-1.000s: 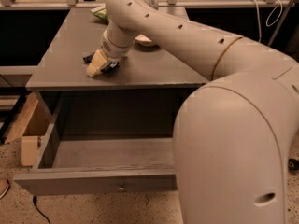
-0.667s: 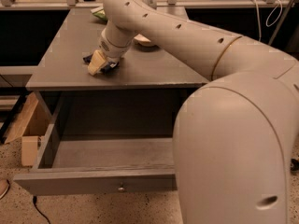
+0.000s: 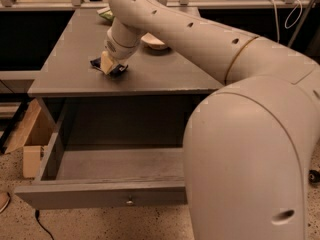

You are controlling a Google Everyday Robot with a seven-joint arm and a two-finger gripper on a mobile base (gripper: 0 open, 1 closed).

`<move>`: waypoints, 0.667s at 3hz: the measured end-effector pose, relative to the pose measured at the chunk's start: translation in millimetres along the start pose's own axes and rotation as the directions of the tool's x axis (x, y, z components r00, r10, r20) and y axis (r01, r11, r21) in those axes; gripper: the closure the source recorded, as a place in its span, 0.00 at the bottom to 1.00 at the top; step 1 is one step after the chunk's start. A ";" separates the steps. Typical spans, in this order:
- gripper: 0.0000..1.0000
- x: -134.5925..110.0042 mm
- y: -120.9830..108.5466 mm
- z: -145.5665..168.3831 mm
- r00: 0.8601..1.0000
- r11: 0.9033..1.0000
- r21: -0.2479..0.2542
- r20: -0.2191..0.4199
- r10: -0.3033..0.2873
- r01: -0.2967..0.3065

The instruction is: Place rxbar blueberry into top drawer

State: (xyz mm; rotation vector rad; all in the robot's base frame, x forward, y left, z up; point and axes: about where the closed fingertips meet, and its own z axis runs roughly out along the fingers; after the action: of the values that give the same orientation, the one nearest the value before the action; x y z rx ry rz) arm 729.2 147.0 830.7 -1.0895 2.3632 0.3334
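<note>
Up on the cabinet top, the jaws have closed most of the way in the last second

Down at the near-left part of the cabinet top [image 3: 170, 74] the gripper [image 3: 107, 64] still sits right on the rxbar blueberry [image 3: 118, 70], same spot as a second ago, with dark wrapper poking out on either side of the jaws. Honestly can't tell from where I'm standing whether the jaws are pinching it or just resting around it. The bar hasn't lifted off the surface, so my guess is the grab is still being settled and the carry hasn't started. The top drawer [image 3: 100, 195] is pulled wide open, well below the jaws and toward me, so once the bar comes up it's only a short swing forward and down. A pale bowl [image 3: 153, 42] sits just behind the jaws and a green bag [image 3: 105, 14] lies farther back, both untouched.
</note>
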 end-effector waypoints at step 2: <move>1.00 30.1 37.2 -100.0 0.955 0.988 -0.071 0.273 -0.115 0.139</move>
State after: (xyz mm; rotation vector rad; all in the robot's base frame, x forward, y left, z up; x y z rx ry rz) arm 649.6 110.0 898.5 -1.1527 2.0458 0.5112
